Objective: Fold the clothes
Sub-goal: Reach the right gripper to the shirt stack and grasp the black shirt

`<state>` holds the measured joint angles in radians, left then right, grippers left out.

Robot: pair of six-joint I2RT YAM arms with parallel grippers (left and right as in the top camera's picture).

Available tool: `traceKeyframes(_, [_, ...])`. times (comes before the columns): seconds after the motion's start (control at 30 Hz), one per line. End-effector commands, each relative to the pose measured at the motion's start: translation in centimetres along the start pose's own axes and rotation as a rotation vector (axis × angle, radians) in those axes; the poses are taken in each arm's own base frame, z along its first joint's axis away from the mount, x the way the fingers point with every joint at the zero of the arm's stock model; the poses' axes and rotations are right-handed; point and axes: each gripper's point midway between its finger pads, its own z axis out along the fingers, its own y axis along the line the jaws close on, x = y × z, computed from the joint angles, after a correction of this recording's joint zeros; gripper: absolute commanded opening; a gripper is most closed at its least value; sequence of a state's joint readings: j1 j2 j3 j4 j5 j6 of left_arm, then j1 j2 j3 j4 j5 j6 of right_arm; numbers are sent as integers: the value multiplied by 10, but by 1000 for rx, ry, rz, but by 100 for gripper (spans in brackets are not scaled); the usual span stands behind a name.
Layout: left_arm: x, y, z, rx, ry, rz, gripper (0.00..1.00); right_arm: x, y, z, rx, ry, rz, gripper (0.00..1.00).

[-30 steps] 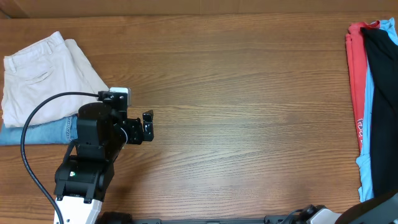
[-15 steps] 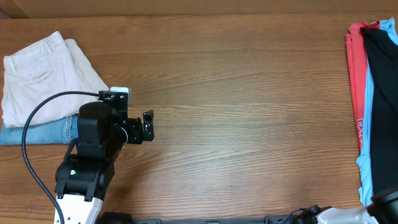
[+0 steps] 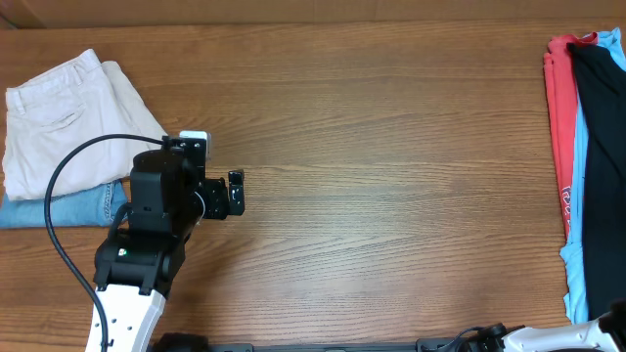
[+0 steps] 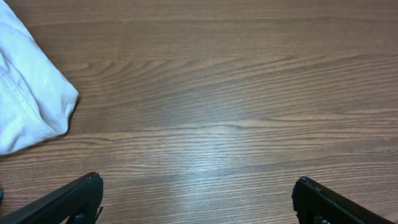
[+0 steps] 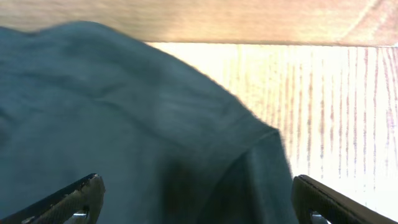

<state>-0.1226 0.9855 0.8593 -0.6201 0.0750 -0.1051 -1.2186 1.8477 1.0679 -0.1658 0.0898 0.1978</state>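
Nudged forward, the left gripper (image 3: 235,193) gapes idle; the right gripper (image 5: 196,183), spread over the black shirt (image 5: 124,124), must next pinch it.

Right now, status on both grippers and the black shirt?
Left gripper open over table. Right gripper open over black shirt, nothing held. Shirt tops clothes pile, right edge. Nothing in the way.

Five garments on one table (image 3: 391,147).
Left edge: one pair of cream trousers (image 3: 59,122) and one pair of jeans (image 3: 68,208); right edge: one red garment (image 3: 559,108), one light-blue garment (image 3: 575,264), one black shirt (image 3: 606,147).
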Motion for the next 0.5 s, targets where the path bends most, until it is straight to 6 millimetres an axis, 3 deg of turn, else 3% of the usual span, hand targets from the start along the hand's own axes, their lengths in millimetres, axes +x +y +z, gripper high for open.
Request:
traceKeyframes(0.0, [-13, 1, -2, -4, -28, 10, 100, -4, -10, 13, 26, -4, -35, 100])
traceKeyframes(0.23, [-16, 0, -2, -2, -39, -6, 100, 11, -14, 33, 35, 30, -87, 100])
traceKeyframes(0.47, [-17, -1, -2, 6, -42, -15, 100, 12, -14, 44, 31, 16, -86, 100])
